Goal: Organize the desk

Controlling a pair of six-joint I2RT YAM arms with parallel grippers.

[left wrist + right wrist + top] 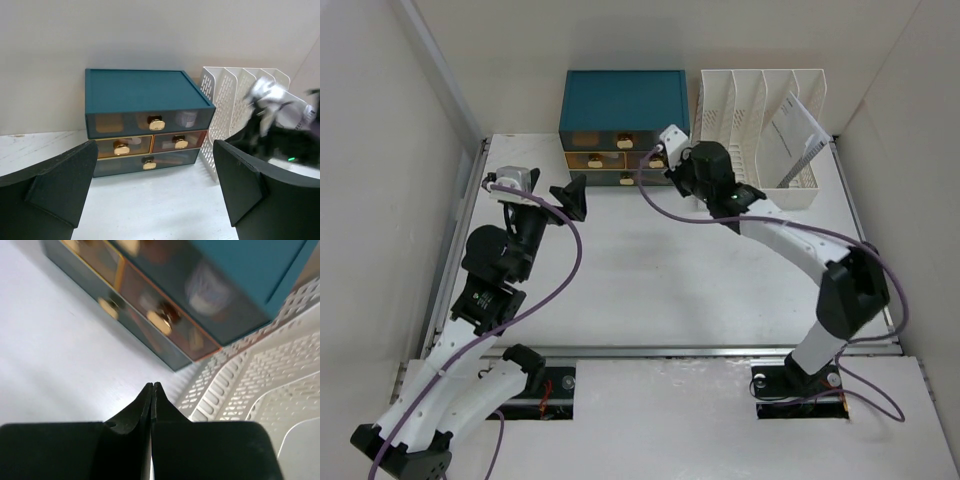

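Beneath both arms, the white surface (650,270) bears a teal drawer box (623,100) and file rack (750,95) at its far edge; left pincer (155,167) gapes empty, right pincer (152,390) pressed closed on nothing

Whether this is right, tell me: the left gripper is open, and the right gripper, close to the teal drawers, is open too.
No: the right gripper is shut tight, as the right wrist view shows. The left gripper is open; the teal drawers are close by.
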